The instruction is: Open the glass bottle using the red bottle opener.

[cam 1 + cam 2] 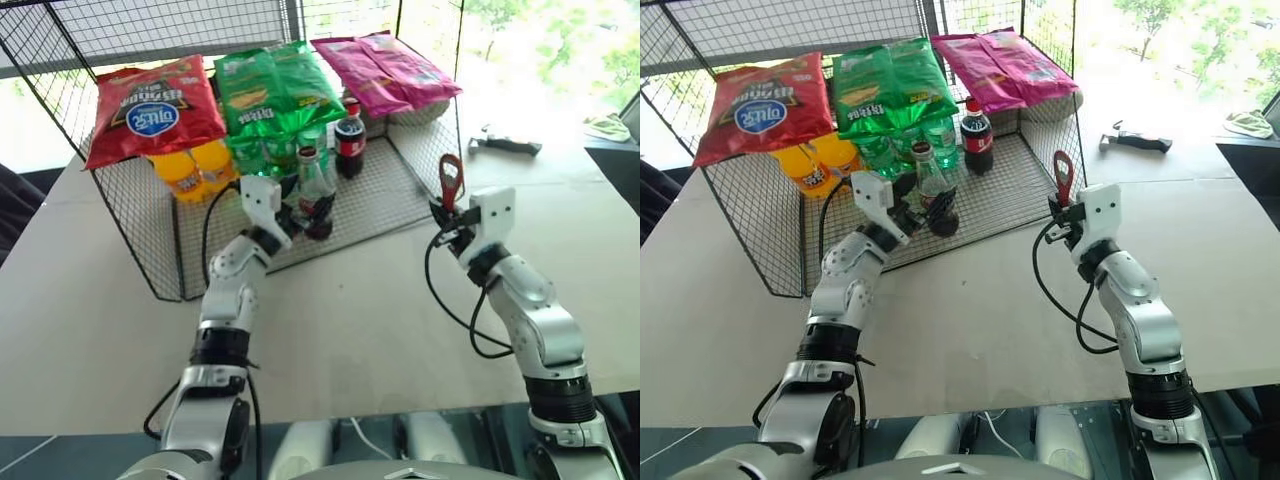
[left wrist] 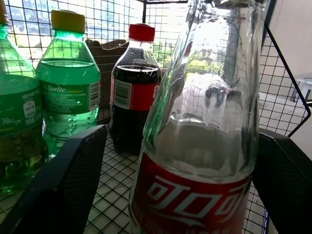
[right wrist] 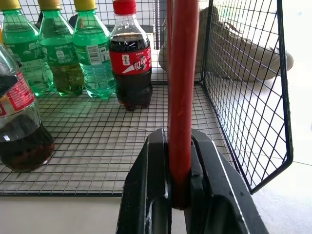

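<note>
The glass bottle [image 1: 315, 192] stands upright in the wire basket [image 1: 395, 195], centre frame, between the left hand's [image 1: 272, 207] spread fingers; the right hand [image 1: 447, 220], further right, pinches the upright red bottle opener [image 1: 450, 181].

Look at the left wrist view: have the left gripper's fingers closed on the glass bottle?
No: the left gripper's black fingers stand apart on either side of the glass bottle, with gaps showing.

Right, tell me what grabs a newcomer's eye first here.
The red opener stands upright, clamped in the right pincer just outside the wire cage. Inside the cage's open front, the left pincer brackets the glass bottle, fingers apart. Red, green and pink snack bags lie on the cage's top.
</note>
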